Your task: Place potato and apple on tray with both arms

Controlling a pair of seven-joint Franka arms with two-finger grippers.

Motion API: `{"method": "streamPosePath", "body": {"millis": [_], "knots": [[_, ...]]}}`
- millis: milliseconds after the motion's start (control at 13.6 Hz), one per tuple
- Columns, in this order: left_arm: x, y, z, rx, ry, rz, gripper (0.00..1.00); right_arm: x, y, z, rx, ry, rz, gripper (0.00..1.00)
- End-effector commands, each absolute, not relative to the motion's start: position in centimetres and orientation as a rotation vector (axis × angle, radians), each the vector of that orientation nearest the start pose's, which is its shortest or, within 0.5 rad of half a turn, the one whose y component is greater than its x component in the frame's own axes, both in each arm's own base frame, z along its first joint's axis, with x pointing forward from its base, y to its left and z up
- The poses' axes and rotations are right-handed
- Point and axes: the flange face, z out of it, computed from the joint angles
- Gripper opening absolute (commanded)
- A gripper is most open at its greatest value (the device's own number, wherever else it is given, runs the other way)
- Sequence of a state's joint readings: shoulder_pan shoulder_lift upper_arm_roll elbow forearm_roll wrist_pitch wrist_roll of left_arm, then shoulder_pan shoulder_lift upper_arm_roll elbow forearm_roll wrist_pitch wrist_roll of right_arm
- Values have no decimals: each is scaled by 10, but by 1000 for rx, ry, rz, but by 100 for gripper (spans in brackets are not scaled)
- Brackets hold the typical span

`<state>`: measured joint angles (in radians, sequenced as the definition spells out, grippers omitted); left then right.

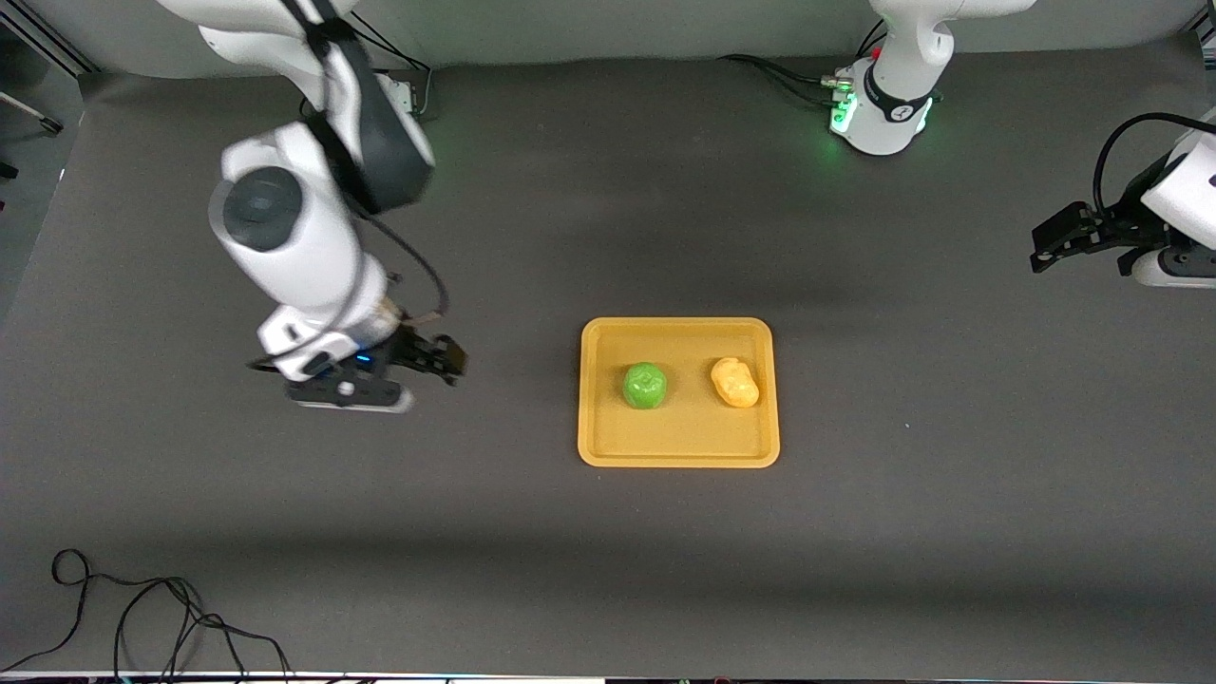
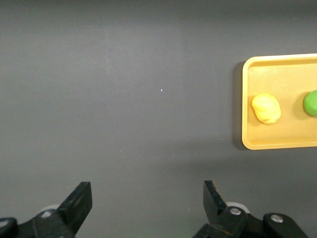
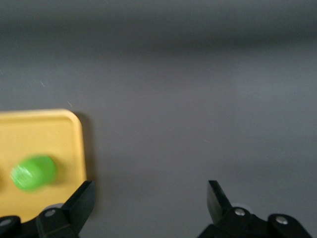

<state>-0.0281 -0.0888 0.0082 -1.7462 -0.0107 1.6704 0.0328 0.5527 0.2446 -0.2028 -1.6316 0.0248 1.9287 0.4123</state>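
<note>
Views: front view takes in both arms, the whole tray and loose black cables (image 1: pixel 142 617) at the worktop's near edge; left wrist view shows the potato whole and only part of the apple; right wrist view shows the apple and one tray corner, no potato.
Worktop (image 1: pixel 608 560): dark grey surface carrying the tray.
Tray (image 1: pixel 679 454): orange-yellow rectangle with rounded corners and a low rim, flat near the worktop's middle; holds both fruits.
Apple (image 1: pixel 644 386): green, round, in the tray's half toward the right arm's end, dimpled top facing up; apart from the potato.
Potato (image 1: pixel 735 382): lumpy yellow-orange oval in the tray's half toward the left arm's end; long axis slanted, the end toward the left arm's side lying nearer the front camera.
Right gripper (image 1: pixel 429 359): over bare worktop beside the tray, toward the right arm's end; fingers (image 3: pixel 81 201) spread wide, nothing between them.
Left gripper (image 1: pixel 1050 249): over bare worktop well apart from the tray, at the left arm's end; fingers (image 2: pixel 79 201) spread wide, holding nothing.
</note>
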Motion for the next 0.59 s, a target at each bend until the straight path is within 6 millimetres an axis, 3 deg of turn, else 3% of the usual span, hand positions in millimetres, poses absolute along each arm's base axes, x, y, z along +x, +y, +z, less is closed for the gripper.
{"method": "streamPosePath", "body": {"millis": [0, 148, 369, 516], "knots": [[529, -10, 600, -3160, 104, -44, 100, 566, 161, 534, -3127, 97, -45, 100], [529, -10, 599, -3157, 104, -39, 100, 550, 118, 570, -3149, 115, -64, 100], [528, -9, 599, -3152, 104, -39, 100, 536, 60, 604, -3192, 215, -109, 100], [528, -9, 600, -3149, 105, -44, 100, 524, 39, 616, -3200, 159, -73, 100]]}}
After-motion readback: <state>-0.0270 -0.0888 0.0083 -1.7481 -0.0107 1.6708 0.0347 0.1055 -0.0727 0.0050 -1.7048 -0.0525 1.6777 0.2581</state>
